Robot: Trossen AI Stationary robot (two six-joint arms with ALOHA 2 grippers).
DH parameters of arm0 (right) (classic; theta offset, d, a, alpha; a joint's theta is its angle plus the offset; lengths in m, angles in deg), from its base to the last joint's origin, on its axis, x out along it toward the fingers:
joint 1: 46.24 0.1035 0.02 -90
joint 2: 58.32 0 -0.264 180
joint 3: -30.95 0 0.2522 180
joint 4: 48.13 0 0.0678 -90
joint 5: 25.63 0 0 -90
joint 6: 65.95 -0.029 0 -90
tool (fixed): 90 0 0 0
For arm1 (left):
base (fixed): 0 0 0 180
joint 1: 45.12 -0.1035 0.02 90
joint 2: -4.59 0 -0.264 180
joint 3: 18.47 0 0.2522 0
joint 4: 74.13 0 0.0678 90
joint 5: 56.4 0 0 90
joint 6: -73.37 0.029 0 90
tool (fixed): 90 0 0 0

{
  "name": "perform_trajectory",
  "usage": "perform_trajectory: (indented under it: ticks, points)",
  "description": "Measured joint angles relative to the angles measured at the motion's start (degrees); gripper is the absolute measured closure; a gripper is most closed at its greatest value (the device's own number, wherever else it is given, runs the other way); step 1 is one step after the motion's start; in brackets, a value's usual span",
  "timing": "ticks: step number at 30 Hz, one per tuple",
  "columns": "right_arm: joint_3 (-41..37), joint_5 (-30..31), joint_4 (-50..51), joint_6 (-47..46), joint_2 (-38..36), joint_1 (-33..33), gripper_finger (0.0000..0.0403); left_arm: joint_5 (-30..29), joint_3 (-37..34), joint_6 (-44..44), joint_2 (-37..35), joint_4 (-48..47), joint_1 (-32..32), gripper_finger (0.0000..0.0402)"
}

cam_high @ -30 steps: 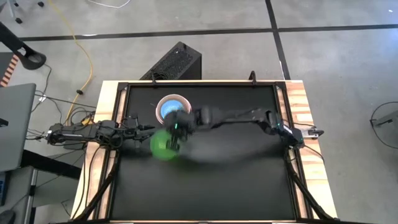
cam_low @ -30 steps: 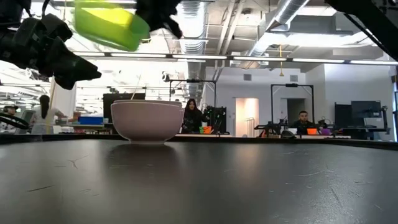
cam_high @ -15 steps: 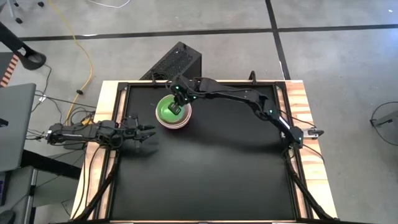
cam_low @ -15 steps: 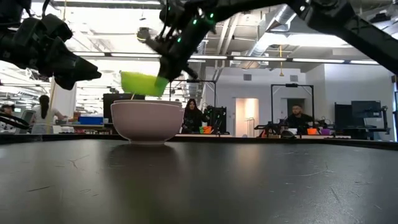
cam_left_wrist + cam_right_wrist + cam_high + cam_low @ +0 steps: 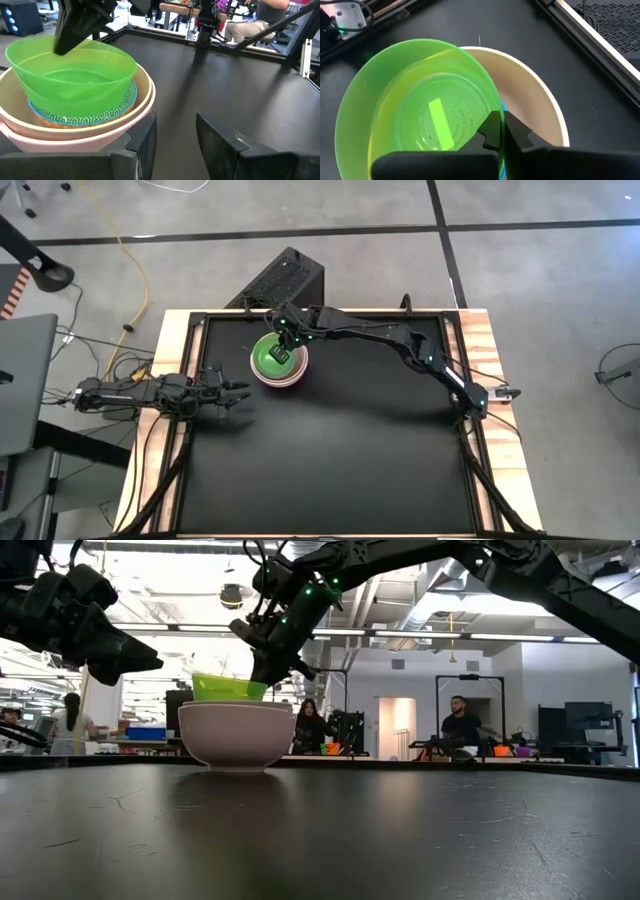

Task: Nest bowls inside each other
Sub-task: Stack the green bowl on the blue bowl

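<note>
A stack of bowls stands far left on the black table: a pink bowl [image 5: 236, 735] outermost, a cream bowl [image 5: 143, 92] inside it, then a blue patterned bowl [image 5: 102, 114]. The green bowl [image 5: 420, 110] sits tilted in the top of this stack, its upper part showing above the pink rim [image 5: 228, 688]. My right gripper [image 5: 501, 132] is shut on it and reaches in from the table's right [image 5: 284, 352]. At the table's left edge my left gripper [image 5: 175, 135] stands open and level with nothing between its fingers [image 5: 232, 393]. My right gripper pinches the green bowl's rim and wall [image 5: 499, 116] on the bowl's right side, one finger inside and one outside. The fingers slant down from above and from the table's right. The bowl is tilted, its lower part down inside the stack; whether it rests there I cannot tell.
The black tabletop [image 5: 360, 450] spreads near and right of the stack. A black box [image 5: 285, 278] stands on the floor beyond the far edge. People sit and stand in the room behind the table [image 5: 462, 725].
My right gripper has swung from the near side of the stack toward the table's far edge and sunk, carrying the green bowl. The bowl was high above the table and now sits low in the top of the stack.
</note>
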Motion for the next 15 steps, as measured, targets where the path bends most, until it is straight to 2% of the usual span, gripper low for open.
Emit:
perform_trajectory:
  ticks: [15]
  points:
    - [0.0, 0.0, 1.2, 0.4, 0.0, -0.1, 0.0296, 0.0, 0.0, -0.1, 0.0, 0.1, 0.0, 0.0274]
